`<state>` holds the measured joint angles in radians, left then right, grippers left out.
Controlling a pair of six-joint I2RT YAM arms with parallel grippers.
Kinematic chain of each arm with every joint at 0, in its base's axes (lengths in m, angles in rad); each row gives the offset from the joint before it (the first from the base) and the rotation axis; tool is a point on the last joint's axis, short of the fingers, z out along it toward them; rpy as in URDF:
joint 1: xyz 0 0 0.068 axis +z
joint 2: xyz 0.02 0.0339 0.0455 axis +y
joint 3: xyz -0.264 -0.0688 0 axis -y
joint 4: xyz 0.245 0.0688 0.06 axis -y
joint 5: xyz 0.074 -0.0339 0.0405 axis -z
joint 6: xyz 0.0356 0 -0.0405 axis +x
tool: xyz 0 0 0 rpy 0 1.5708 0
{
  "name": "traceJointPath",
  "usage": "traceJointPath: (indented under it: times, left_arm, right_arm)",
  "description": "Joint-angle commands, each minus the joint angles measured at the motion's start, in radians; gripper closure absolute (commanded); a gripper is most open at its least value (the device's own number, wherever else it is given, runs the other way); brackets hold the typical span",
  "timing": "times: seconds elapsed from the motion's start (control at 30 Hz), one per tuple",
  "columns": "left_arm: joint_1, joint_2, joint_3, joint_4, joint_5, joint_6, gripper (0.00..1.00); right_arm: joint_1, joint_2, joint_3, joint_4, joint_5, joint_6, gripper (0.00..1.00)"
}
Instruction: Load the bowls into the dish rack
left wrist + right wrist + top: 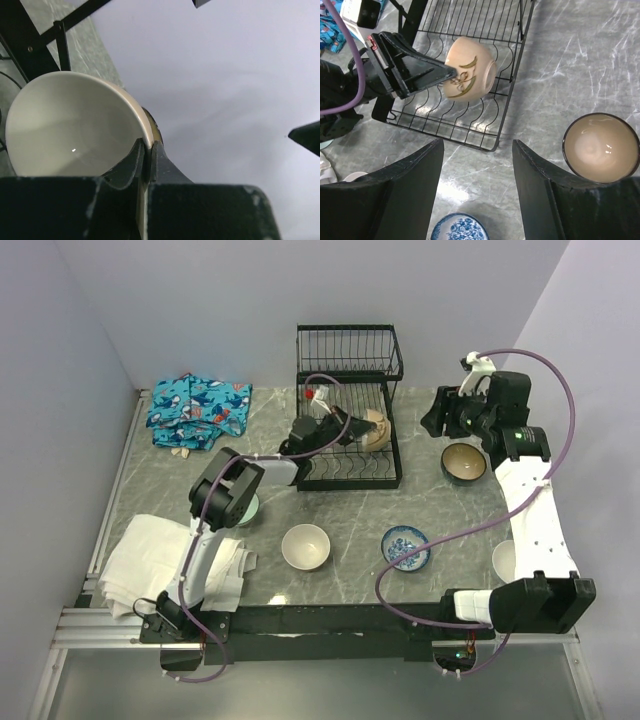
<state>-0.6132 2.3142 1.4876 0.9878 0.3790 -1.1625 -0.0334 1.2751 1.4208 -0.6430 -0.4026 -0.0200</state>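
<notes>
Right now I have my left gripper (pixel 451 74) clamped on the rim of a cream bowl (pixel 472 75), which is tipped on its side over the bars of the dish rack (pixel 348 468). I cannot tell if they touch. My right gripper (pixel 477 147) hangs with jaws spread, right of the rack, near a dark-rimmed bowl (pixel 601 147). A white bowl (pixel 306 546) and a blue patterned bowl (pixel 406 547) sit in front of the rack.

Marbled table (pixel 350 510) — bearing dish rack (pixel 350 483), loose bowls (pixel 306 546), blue cloth (pixel 197 410), white towel (pixel 150 565).
</notes>
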Motion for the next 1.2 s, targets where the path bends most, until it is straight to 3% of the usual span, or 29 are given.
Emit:
traceJointPath:
  times: [0.0,0.4,0.57,1.17]
  left_arm:
    - [-0.06,-0.043,0.103,0.123,-0.153,0.035,0.99]
    - [-0.066,0.115,0.301,0.201,-0.033,0.004,0.99]
    - [-0.033,0.113,0.267,0.27,0.058,-0.057,0.99]
    - [-0.031,0.163,0.307,0.149,-0.002,0.063,0.99]
  right_arm:
    - [-0.008,0.02,0.052,0.014,-0.016,-0.008,0.36]
    - [-0.008,-0.011,-0.003,0.045,-0.025,0.009,0.36]
    - [-0.01,-0.031,-0.031,0.062,-0.024,0.014,0.36]
    - [-0.01,-0.013,-0.062,0.088,-0.028,0.018,0.37]
